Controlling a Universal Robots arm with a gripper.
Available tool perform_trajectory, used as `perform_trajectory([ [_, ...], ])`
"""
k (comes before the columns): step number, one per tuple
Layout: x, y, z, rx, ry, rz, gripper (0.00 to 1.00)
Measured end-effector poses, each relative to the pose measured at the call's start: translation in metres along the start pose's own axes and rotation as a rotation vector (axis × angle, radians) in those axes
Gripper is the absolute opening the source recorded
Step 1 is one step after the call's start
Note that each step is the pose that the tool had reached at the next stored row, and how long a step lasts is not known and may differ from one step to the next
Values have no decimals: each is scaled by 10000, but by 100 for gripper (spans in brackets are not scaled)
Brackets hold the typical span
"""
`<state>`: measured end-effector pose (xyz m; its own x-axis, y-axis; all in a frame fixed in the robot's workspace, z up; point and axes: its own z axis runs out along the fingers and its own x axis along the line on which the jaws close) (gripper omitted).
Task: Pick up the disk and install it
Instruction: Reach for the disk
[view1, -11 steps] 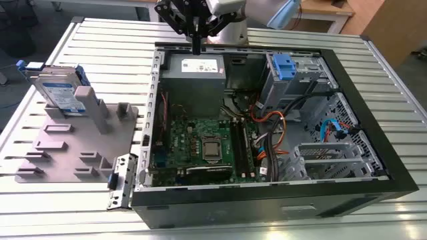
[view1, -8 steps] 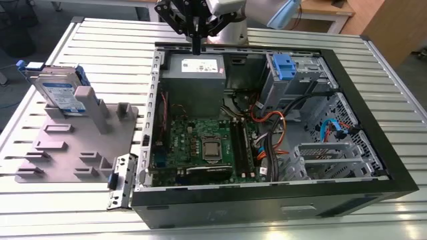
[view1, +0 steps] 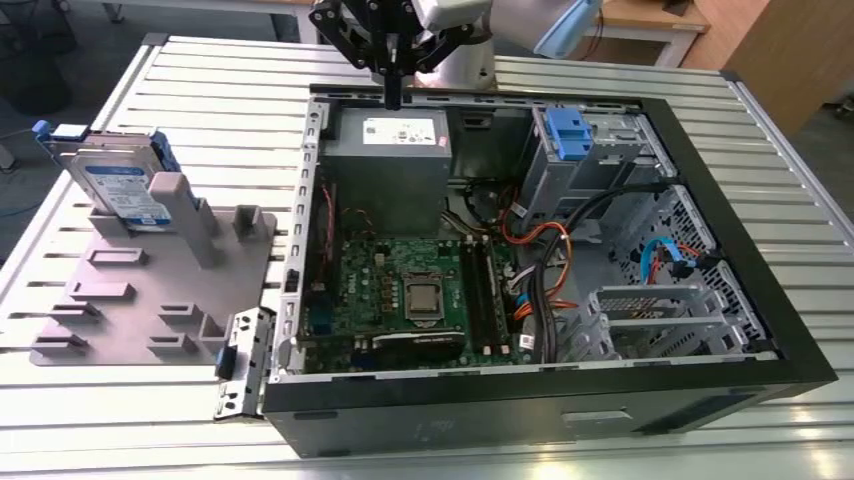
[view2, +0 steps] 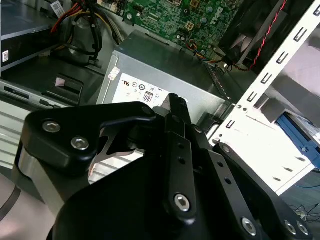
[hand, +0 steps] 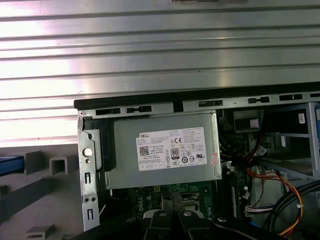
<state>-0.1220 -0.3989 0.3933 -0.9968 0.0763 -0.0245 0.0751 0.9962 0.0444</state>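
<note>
The disk (view1: 124, 188), a silver hard drive with a blue-and-white label and blue side rails, stands on edge in a grey fixture (view1: 134, 300) at the exterior view's left, outside the computer case. My gripper (view1: 395, 98) hangs over the case's rear wall, above the grey power supply (view1: 387, 150) and well to the right of the disk. Its black fingers are shut together with nothing between them, as the second wrist view (view2: 176, 103) also shows. A blue edge of the disk (view2: 300, 132) peeks past the case's side wall.
The open computer case (view1: 534, 385) lies on a slatted metal table (view1: 214, 90). Inside it are the motherboard (view1: 407, 290), cable bundles (view1: 547, 250) and a drive cage with a bare blue bracket (view1: 567, 135). The power supply's white sticker (hand: 172, 149) faces the first wrist view.
</note>
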Motion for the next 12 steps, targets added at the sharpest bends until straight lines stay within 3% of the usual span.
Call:
perform_trajectory([
  [3,0,0,0,0,0,0,11],
  [4,50,-4,-1,0,0,0,11],
  [12,75,-6,-2,0,0,1,11],
])
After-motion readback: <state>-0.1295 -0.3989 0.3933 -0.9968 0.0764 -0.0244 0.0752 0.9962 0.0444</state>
